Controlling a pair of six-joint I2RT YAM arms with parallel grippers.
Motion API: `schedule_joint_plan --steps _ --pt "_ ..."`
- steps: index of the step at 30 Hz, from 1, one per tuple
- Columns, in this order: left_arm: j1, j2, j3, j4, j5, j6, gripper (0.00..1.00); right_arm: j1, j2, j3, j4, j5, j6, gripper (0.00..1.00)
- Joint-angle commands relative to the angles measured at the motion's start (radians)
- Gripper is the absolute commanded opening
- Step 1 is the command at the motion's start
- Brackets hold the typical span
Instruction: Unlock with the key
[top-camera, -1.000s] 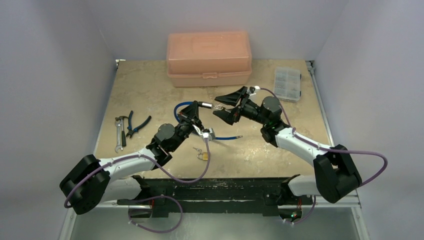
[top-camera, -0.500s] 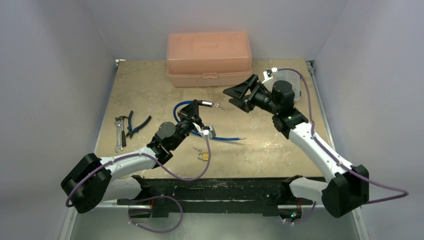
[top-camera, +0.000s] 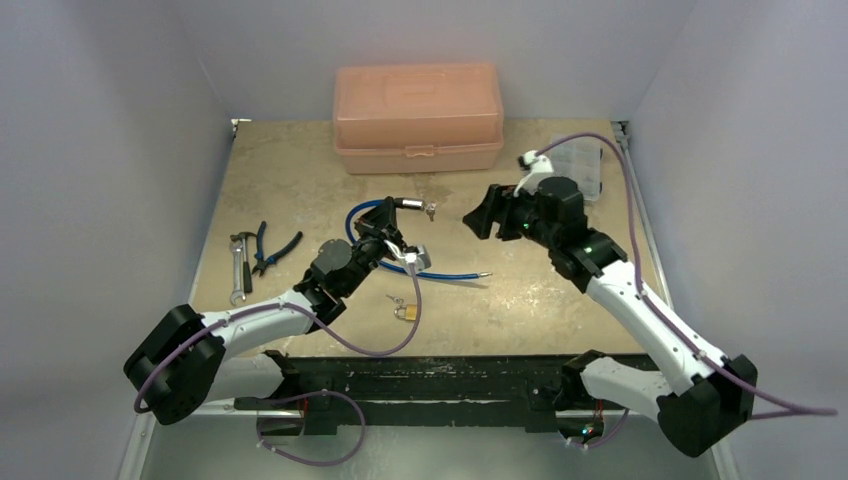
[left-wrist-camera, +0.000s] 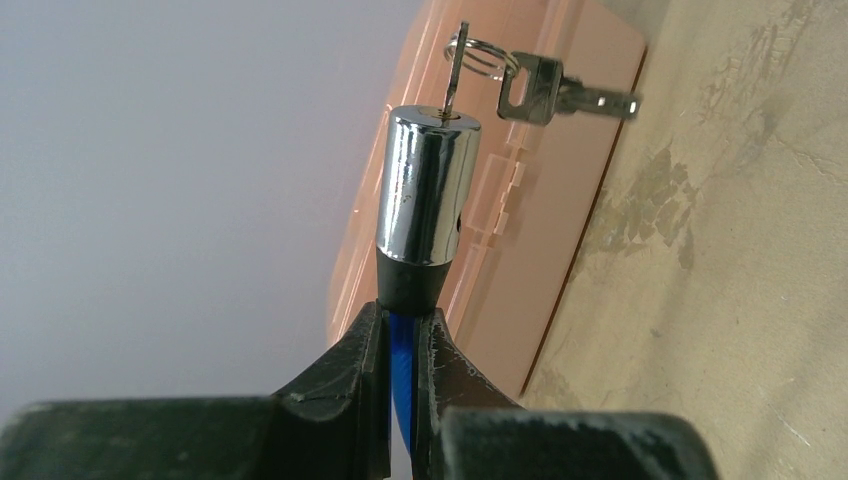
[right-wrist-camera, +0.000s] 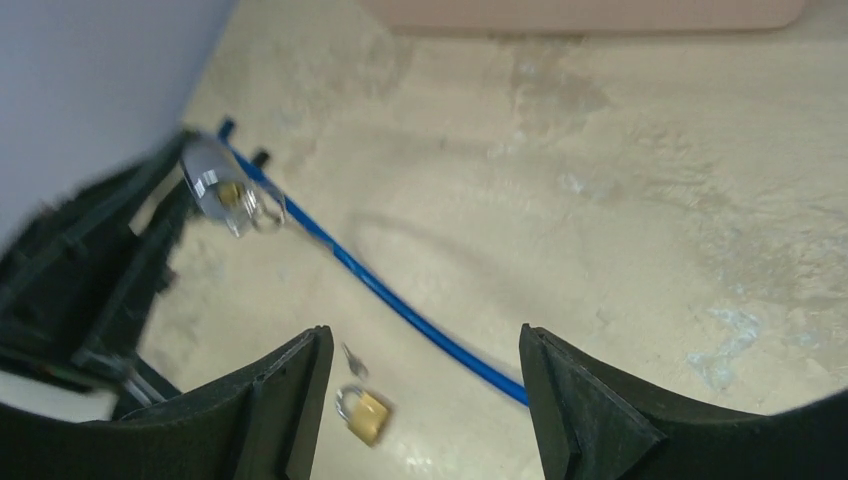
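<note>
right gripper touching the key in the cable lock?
Apart. Top external view shows bare table between the open right gripper and the key.

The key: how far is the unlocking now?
Done: the key sits in the chrome cylinder. In hand: the left gripper clamps the blue cable below it; the right gripper is open, away from it. Left: a turn, if not made; that cannot be told.

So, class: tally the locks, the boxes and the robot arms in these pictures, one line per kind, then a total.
Locks: 2 (cable lock, padlock)
Boxes: 2 (pink box, clear box)
Arms: 2 (left arm, right arm)
Total: 6
</note>
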Motion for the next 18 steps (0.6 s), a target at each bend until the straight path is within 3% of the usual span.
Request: schedule_joint_plan --steps 1,12,18 --pt "0.021 0.000 0.047 0.007 0.008 -0.056 0.00 0.107 0.087 -0.007 -0.037 0.041 -0.235 0.76" --pt "0.045 0.021 0.060 -0.014 0.018 -0.117 0.00 0.217 0.395 0.033 0.016 0.065 -0.287 0.77" --pt "0.104 0.073 0.108 -0.042 0.003 -0.244 0.00 0.224 0.504 0.066 -0.015 0.102 -0.283 0.77"
